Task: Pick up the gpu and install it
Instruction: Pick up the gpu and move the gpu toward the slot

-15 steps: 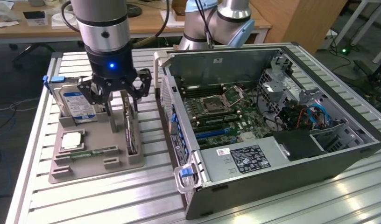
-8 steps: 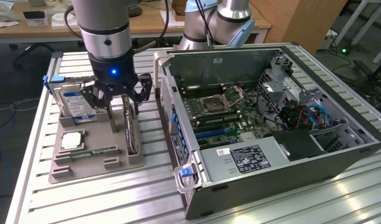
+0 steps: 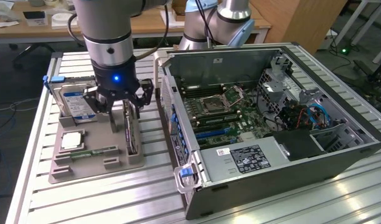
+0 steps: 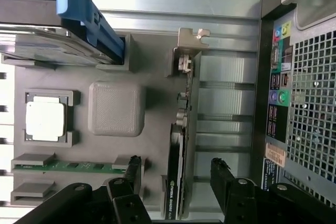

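In the grey tray (image 3: 94, 164), gpu (image 4: 181, 145) on edge, green card, black cooler, silver bracket, gripper (image 4: 176, 162) wide astride it.

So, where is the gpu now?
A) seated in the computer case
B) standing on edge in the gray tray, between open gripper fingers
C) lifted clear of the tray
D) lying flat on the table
B: the gpu stands on edge in the gray tray, the open gripper straddling it.
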Action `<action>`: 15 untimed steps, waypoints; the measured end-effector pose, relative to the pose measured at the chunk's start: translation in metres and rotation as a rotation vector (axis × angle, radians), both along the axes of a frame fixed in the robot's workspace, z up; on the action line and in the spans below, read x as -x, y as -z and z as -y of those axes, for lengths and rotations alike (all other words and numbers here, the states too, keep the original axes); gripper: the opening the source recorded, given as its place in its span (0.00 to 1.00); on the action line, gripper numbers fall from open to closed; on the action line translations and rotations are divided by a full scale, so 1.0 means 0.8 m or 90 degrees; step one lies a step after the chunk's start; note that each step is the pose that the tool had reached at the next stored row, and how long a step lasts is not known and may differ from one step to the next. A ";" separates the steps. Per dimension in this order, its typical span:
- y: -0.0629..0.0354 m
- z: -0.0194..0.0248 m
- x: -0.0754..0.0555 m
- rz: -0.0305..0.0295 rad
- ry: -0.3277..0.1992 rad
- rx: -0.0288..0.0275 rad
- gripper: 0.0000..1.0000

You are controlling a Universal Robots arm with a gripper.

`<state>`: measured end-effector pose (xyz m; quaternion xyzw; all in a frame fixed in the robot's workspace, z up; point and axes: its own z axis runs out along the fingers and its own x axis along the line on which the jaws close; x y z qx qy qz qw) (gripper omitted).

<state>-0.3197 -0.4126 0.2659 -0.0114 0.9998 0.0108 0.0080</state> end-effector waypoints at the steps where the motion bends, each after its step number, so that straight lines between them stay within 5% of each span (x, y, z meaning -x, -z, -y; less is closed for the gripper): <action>1: 0.002 0.0000 0.000 0.0001 0.000 0.0000 0.65; 15: 0.033 -0.0001 -0.010 -0.0007 0.000 0.0000 0.65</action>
